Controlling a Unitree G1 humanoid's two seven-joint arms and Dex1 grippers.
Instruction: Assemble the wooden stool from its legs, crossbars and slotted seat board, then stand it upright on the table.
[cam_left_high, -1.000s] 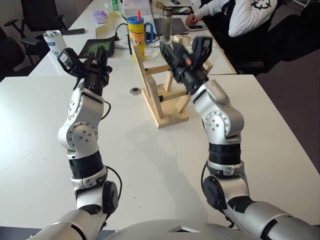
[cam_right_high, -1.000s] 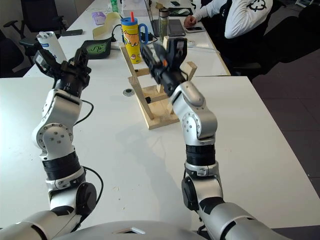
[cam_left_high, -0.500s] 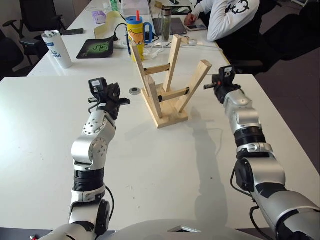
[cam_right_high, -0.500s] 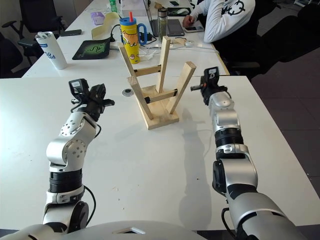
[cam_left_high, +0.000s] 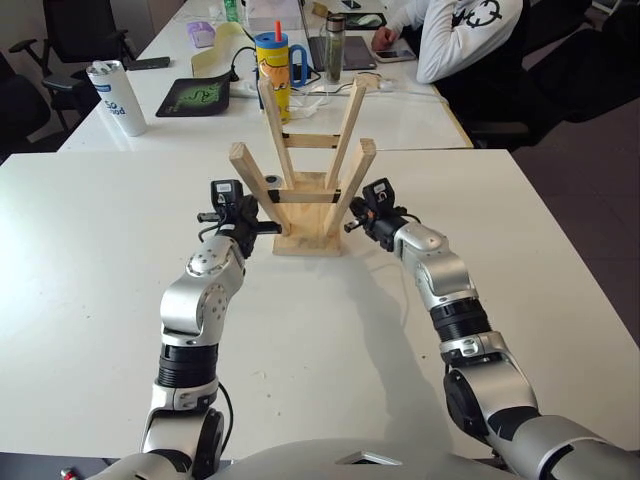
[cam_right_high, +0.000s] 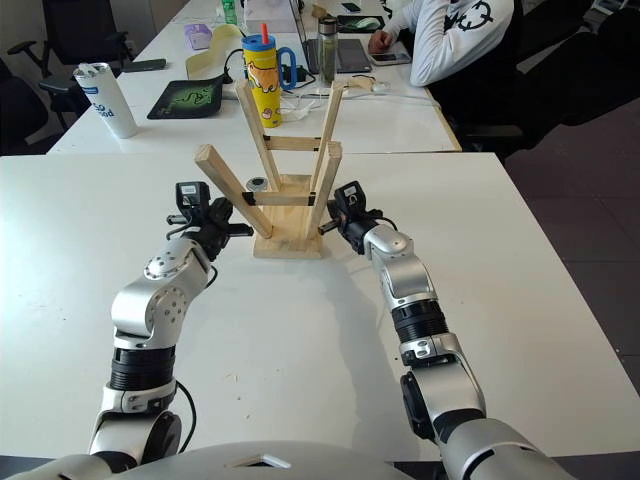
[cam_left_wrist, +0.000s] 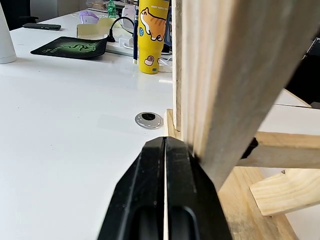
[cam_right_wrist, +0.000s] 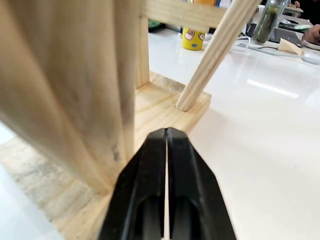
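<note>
While the stool (cam_left_high: 302, 196) sits upside down mid-table (cam_left_high: 90, 300), its seat board (cam_left_high: 308, 243) lies flat and the four legs point up, splaying outward. The left gripper (cam_left_high: 262, 226) rests just beside the base of the near-left leg (cam_left_high: 248, 172), and the right gripper (cam_left_high: 352, 226) by the near-right leg (cam_left_high: 357, 172). The wrist views let me read both jaws as clenched on nothing, fingers pressed together. On the desk behind, a yellow tumbler (cam_left_high: 275, 62) holds a red straw (cam_left_high: 277, 27). I cannot tell what is inside the white cup (cam_left_high: 115, 95).
</note>
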